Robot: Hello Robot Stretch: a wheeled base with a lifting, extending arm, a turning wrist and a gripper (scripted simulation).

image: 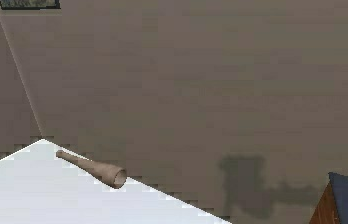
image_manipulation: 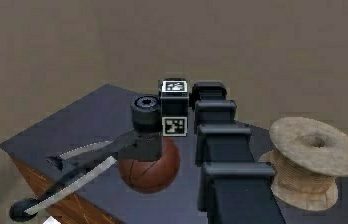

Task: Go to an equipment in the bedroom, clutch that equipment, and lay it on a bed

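The basketball (image_manipulation: pixel 147 170) sits on the dark counter (image_manipulation: pixel 72 125) at the hand (image_manipulation: pixel 37 186) — whether that hand holds anything cannot be told — and it looks light, smooth and prone to rolling, best gripped across its middle.

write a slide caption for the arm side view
Stretch's gripper at a brown ball on a dark table, a wooden spool at the right

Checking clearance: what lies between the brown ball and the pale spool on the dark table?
In the arm side view, the arm's dark bar lies between ball and spool.
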